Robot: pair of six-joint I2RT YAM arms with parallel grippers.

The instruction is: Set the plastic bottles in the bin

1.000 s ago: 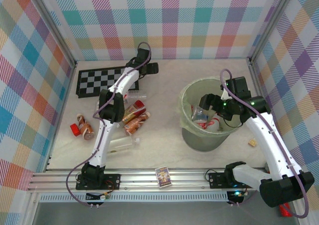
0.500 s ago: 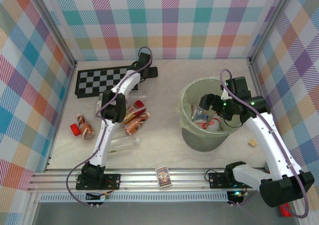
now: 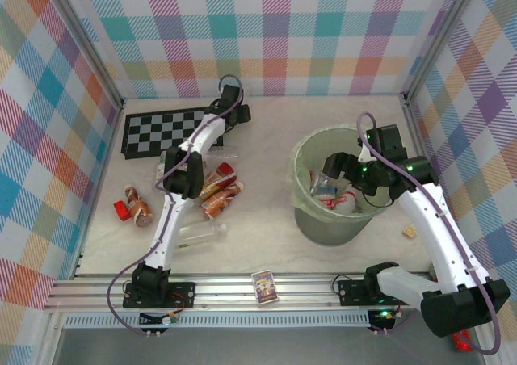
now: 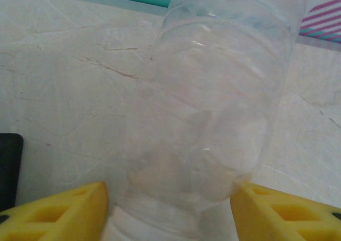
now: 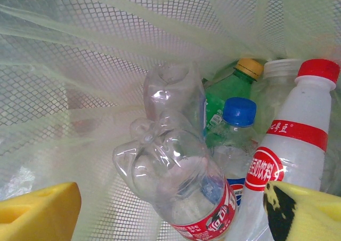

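Note:
A clear plastic bottle (image 4: 213, 107) lies on the pale table between my left gripper's (image 4: 170, 211) yellow fingers (image 4: 64, 209), which are still closing around it. That gripper (image 3: 237, 113) is at the back of the table beside the checkerboard. Orange-brown bottles (image 3: 220, 181) lie by the left arm, another (image 3: 139, 207) further left, and a clear one (image 3: 202, 232) nearer the front. My right gripper (image 3: 335, 167) hangs open inside the pale green bin (image 3: 323, 228). Below it lie a clear red-labelled bottle (image 5: 181, 182), a blue-capped one (image 5: 238, 113) and a white red-capped one (image 5: 298, 145).
A black and white checkerboard (image 3: 161, 131) lies at the back left. A small picture card box (image 3: 264, 286) sits on the front rail, a small tan piece (image 3: 409, 231) right of the bin. Plaid walls close in the back and sides.
My left gripper's fingers have come closer together around the clear bottle and the gripper has shifted slightly left. The right arm has not moved.

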